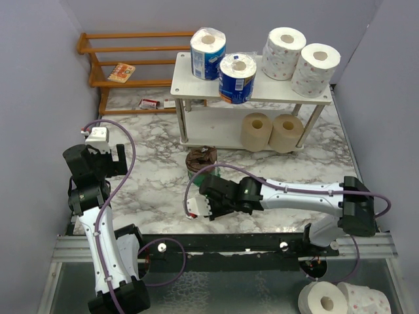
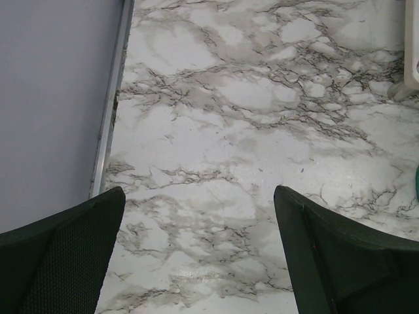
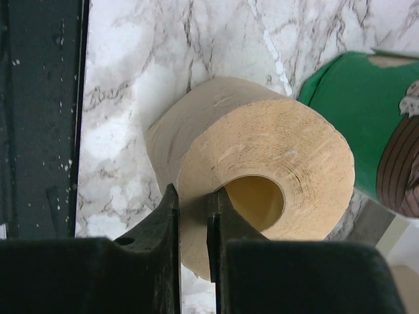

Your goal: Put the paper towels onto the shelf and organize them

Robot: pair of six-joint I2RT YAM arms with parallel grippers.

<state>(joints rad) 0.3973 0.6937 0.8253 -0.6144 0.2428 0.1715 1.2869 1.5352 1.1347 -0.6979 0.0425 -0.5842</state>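
The pale two-tier shelf (image 1: 190, 85) stands at the back. Its top holds two blue-wrapped rolls (image 1: 207, 53) (image 1: 237, 77) and two white dotted rolls (image 1: 283, 52) (image 1: 315, 69). Its lower tier holds two tan rolls (image 1: 256, 131) (image 1: 286, 133). A dark brown roll with a green band (image 1: 201, 162) stands on the table in front of the shelf and shows in the right wrist view (image 3: 353, 118). My right gripper (image 1: 211, 196) (image 3: 194, 193) is shut on the wall of a third tan roll (image 3: 262, 157), one finger inside its core. My left gripper (image 1: 108, 157) (image 2: 200, 196) is open and empty over bare marble.
An orange slatted rack (image 1: 131, 49) with a small packet (image 1: 122, 72) stands at the back left. A small red and white box (image 1: 149, 103) lies near it. Two white rolls (image 1: 324, 301) (image 1: 363, 299) lie below the table's near edge. Purple walls close in on both sides.
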